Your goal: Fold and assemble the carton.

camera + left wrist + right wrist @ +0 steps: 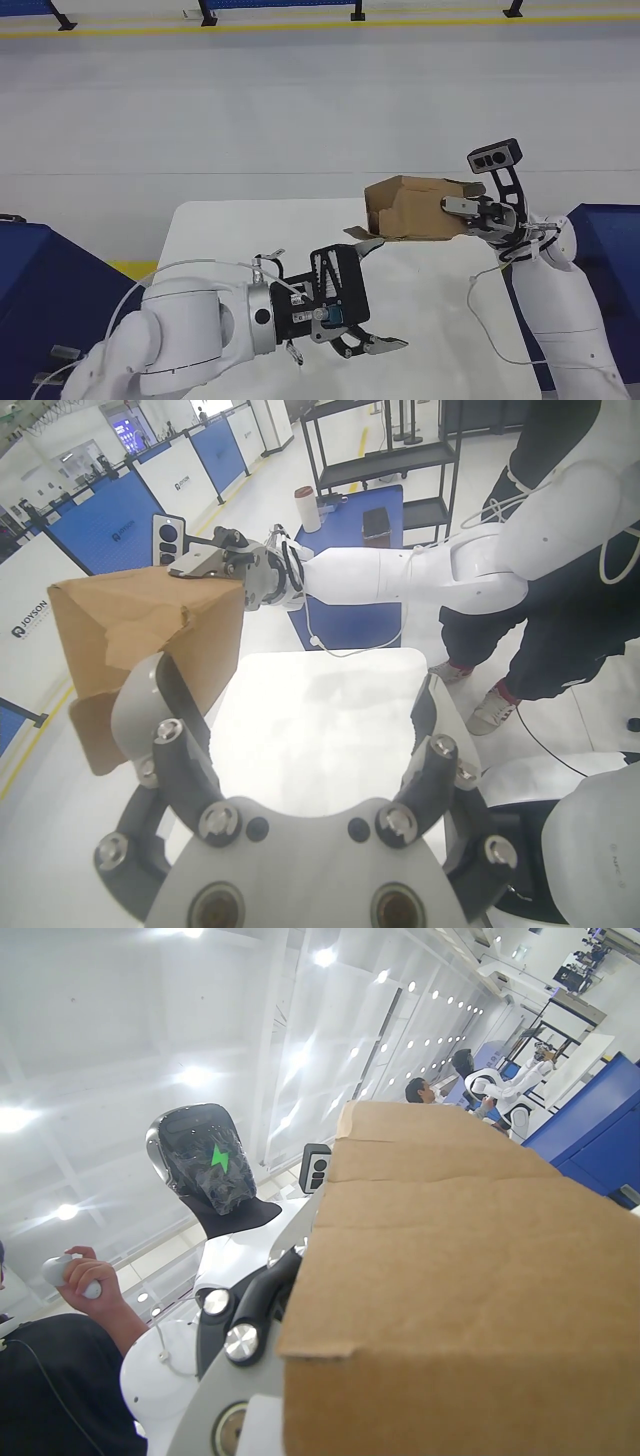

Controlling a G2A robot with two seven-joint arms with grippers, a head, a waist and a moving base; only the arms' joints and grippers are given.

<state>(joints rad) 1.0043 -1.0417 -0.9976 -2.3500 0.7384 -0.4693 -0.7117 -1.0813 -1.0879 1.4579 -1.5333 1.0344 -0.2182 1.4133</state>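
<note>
From where I stand, the white table [430, 310] is the biggest thing here, and the brown carton [412, 208] is not on it at all. It hangs in the air over the table's far edge, at about one o'clock from the table's middle, lying on its side with its open end facing nine o'clock and a loose flap [357, 233] drooping from its lower corner. My worry is the hold. The carton is carried by one thin wall at its three o'clock end, so I'd judge that a push from the other arm could twist it round that pinch, or pull it free and drop it past the table's edge. The side wall looks creased and dented in the left wrist view (cardboard that soft may buckle rather than fold on its score line). The left gripper [376, 295] sits high over the table at about seven o'clock from the carton, its fingers spread wide with nothing between them. One fingertip is right by the drooping flap, and I cannot tell whether it touches. A careless closing there could crush the flap instead of tucking it. The right gripper [462, 207], the smallest player, is clamped tight on the carton's wall at that three o'clock end, and it alone bears the box.
</note>
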